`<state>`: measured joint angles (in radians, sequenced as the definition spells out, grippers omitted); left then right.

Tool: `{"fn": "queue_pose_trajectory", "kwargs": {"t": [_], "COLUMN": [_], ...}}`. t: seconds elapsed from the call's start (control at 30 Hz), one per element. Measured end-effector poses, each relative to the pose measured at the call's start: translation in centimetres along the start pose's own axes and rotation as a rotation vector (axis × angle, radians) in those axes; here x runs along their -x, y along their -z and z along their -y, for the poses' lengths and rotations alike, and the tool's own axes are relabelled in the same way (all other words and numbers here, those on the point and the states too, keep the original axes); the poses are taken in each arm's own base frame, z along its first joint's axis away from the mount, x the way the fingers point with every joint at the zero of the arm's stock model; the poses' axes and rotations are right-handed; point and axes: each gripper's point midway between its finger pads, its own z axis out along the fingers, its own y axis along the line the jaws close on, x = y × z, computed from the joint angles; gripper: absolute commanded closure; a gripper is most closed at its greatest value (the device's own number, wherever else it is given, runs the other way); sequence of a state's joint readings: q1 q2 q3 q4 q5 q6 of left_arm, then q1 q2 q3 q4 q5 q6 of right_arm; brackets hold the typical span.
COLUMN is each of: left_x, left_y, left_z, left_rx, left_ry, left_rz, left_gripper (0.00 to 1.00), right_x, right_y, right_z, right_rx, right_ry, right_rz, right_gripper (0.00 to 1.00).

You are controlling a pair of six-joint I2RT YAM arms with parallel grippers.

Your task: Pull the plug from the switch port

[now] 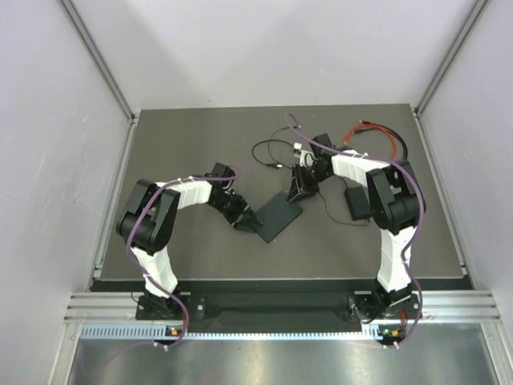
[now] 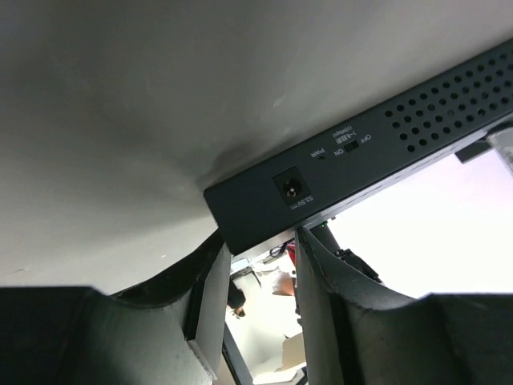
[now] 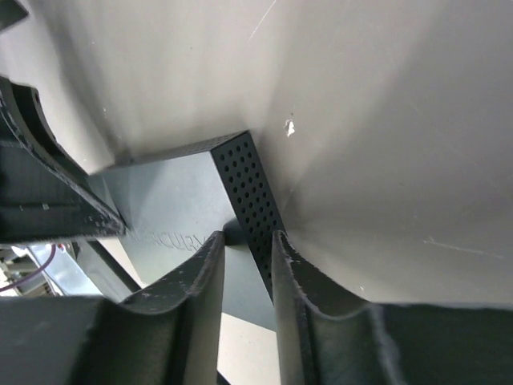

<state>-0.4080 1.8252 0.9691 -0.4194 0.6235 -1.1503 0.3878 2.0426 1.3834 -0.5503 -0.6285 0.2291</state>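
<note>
- Well, the switch lies flat near the middle of the table. It is turned like a diamond, with one corner pointing to 12 o'clock.
- The left wrist camera shows one narrow side of it. That side has a round power socket, a small ON/OFF slider and a patch of vent holes.
- The plug is not in the socket; where it is, I cannot make out.
- The left gripper is at the switch's 9 o'clock corner. Its fingers stand a narrow gap apart with nothing between them, and their tips are right at the box by the power-socket end.
- The right gripper is at the switch's 1 o'clock corner. In its own camera the perforated side of the box runs into the slim gap between the two fingers. Whether they pinch it or only straddle it, I cannot tell.
- A black adapter brick lies at 3 o'clock from the switch, just past the right arm.
- A thin black cable loops on the table at 12 o'clock.
- A red cable curves further off, at about 1 o'clock, near the far edge.
</note>
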Motion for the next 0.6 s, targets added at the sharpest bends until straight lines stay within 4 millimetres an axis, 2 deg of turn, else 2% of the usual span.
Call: {"fn": "queue_pose_trajectory", "kwargs": {"t": [0.2,0.6], "left_x": [2.1,9.1], "left_y": [0.7,2.4], "left_z": [0.7,4.2], "left_rx": [0.036,0.063], "left_ry": [0.002,-0.050], "left_rz": [-0.005,0.067], "left_gripper": [0.60,0.62], "right_x": [0.4,1.0], "right_y": [0.2,0.4], "right_z": [0.1,0.3], "right_rx": [-0.016,-0.033], "right_ry": [-0.020,-0.083], "right_rz": [0.029,0.048], "right_gripper": [0.78,0.78]}}
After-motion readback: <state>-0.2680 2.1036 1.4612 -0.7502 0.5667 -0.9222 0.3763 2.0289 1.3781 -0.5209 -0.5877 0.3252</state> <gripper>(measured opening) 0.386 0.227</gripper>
